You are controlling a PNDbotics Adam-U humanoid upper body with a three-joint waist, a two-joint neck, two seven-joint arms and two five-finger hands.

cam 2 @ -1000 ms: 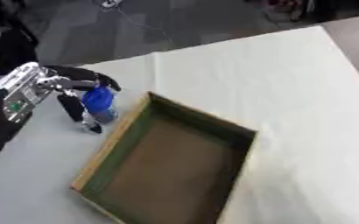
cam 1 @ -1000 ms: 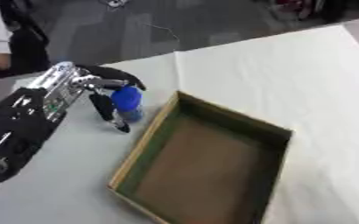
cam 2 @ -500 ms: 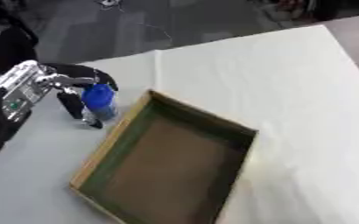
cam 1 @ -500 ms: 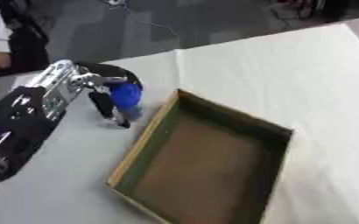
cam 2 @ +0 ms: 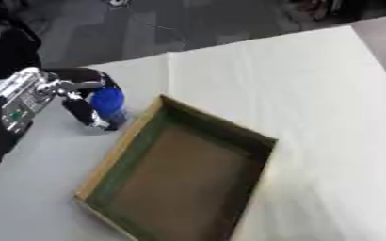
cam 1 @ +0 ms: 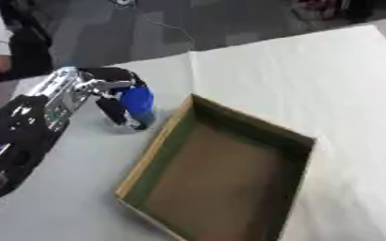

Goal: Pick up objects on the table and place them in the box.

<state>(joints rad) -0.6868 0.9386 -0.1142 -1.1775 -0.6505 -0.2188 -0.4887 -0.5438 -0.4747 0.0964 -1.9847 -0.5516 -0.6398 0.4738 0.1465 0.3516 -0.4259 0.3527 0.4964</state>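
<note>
One small blue cylindrical object (cam 1: 137,104), grasped by left hand (cam 1: 97,89) fingers, could clip the brown cardboard box (cam 1: 303,141) wall if carried low.

The left arm enters from the lower left, extended forward over the table. The left hand (cam 1: 106,94) has its fingers and thumb curled, wrapped around a blue object.
</note>
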